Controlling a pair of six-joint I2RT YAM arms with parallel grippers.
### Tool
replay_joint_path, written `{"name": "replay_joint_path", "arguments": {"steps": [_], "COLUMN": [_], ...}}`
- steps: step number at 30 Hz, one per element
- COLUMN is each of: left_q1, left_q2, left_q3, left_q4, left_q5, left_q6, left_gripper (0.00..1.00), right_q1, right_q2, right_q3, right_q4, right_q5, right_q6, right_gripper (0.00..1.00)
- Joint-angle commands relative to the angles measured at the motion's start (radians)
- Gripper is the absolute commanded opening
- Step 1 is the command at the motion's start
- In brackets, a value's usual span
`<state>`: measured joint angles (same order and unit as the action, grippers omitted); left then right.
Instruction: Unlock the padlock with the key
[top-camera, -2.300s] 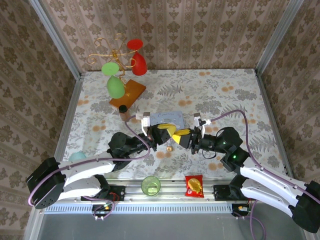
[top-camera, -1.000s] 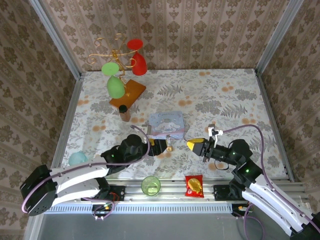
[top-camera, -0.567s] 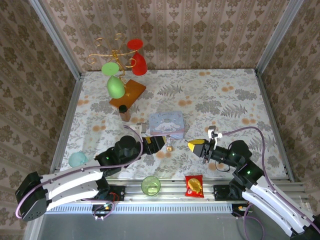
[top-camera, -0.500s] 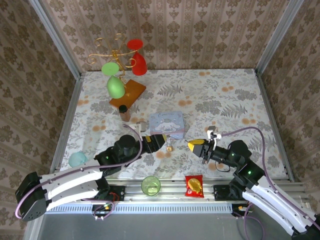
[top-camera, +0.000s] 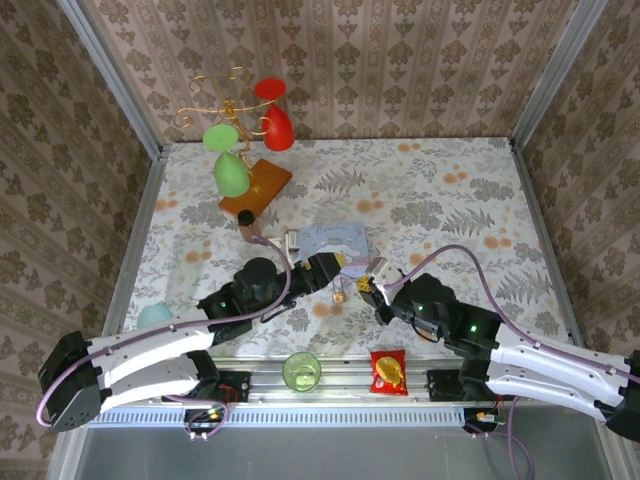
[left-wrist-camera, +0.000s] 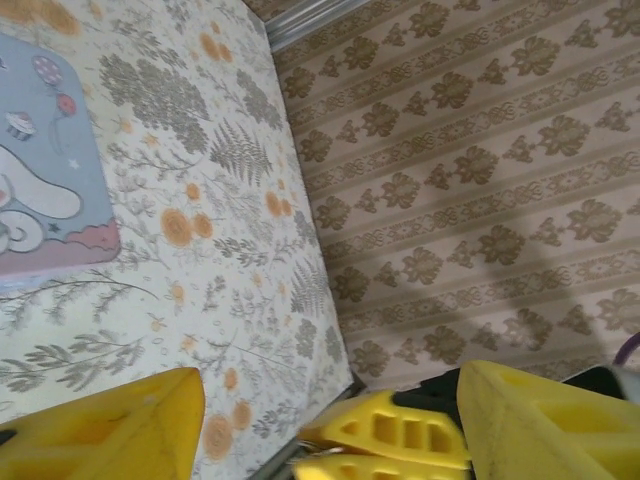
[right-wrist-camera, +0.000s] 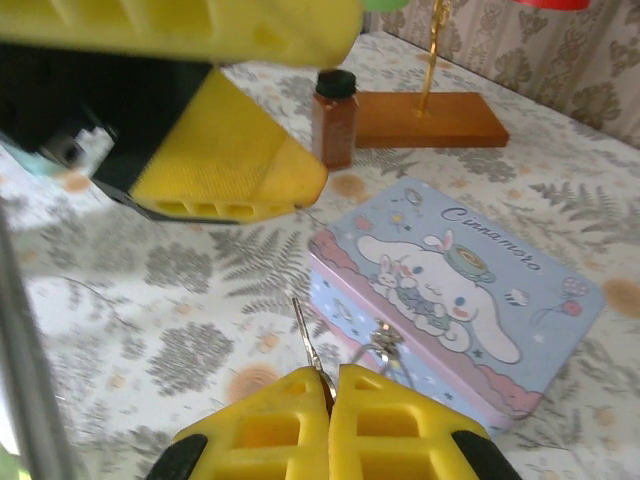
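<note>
The padlock (top-camera: 340, 295) sits on the flowered table (top-camera: 450, 190) at the tin's (top-camera: 335, 243) 6 o'clock, right against its near wall, and both arms have closed in on it from opposite sides. The right gripper (right-wrist-camera: 330, 400) has its yellow fingers pressed together on the key (right-wrist-camera: 303, 335), a thin silver blade that sticks out ahead of the fingertips. Pinching it at the rear leaves the working end free to enter the lock. In the overhead view this gripper lies just at the padlock's 3 o'clock, but the blade is held well above it and not lined up with the keyhole, which itself is too small to make out. The left gripper (left-wrist-camera: 330, 385) stands wide open with nothing between its fingers, and from above it sits near the padlock's 10 o'clock, beside the tin's corner. It is probably placed there to take the key from the right gripper. Passing the key to the left gripper looks like the sensible next step before insertion.
</note>
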<state>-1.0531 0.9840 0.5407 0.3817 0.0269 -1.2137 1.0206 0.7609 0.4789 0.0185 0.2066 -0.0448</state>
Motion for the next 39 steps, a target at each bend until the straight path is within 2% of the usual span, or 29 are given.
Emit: {"name": "replay_joint_path", "arguments": {"steps": [1,5,10,13,20,24,32,38,39], "left_q1": [0.004,0.003,0.003,-0.005,-0.005,-0.003,-0.006,-0.004,-0.004], "left_q2": [0.031,0.066,0.016,-0.031,0.052,0.082,0.035,0.024,0.026], "left_q3": [-0.027,-0.041,-0.079,-0.088,-0.084,-0.116,-0.11,-0.123,-0.124], "left_q4": [0.125,0.194,0.15,0.081,0.205,0.275,0.217,0.209,0.212], "left_q5": [0.05,0.08,0.004,-0.057,0.005,-0.004,-0.026,-0.036,-0.034], "left_q6": [-0.107,-0.142,-0.14,-0.131,-0.191,-0.23,-0.195,-0.198,-0.198], "left_gripper": [0.64,0.57,0.58,0.64,0.58,0.54,0.29,0.19,0.15], "right_q1": [0.067,0.096,0.108,0.107,0.139,0.152,0.179,0.182,0.182], "right_q2": [0.05,0.122,0.124,0.127,0.202,0.236,0.29,0.278,0.278], "right_q3": [0.039,0.06,0.051,0.041,0.064,0.068,0.075,0.07,0.072], "right_q4": [0.075,0.128,0.188,0.2,0.263,0.292,0.279,0.292,0.29], "right_q5": [0.22,0.262,0.278,0.266,0.281,0.279,0.321,0.324,0.324], "right_q6": [-0.16,-0.207,-0.219,-0.219,-0.27,-0.277,-0.303,-0.301,-0.303], "right_gripper": [0.0,0.0,0.0,0.0,0.0,0.0,0.0,0.0,0.0]}}
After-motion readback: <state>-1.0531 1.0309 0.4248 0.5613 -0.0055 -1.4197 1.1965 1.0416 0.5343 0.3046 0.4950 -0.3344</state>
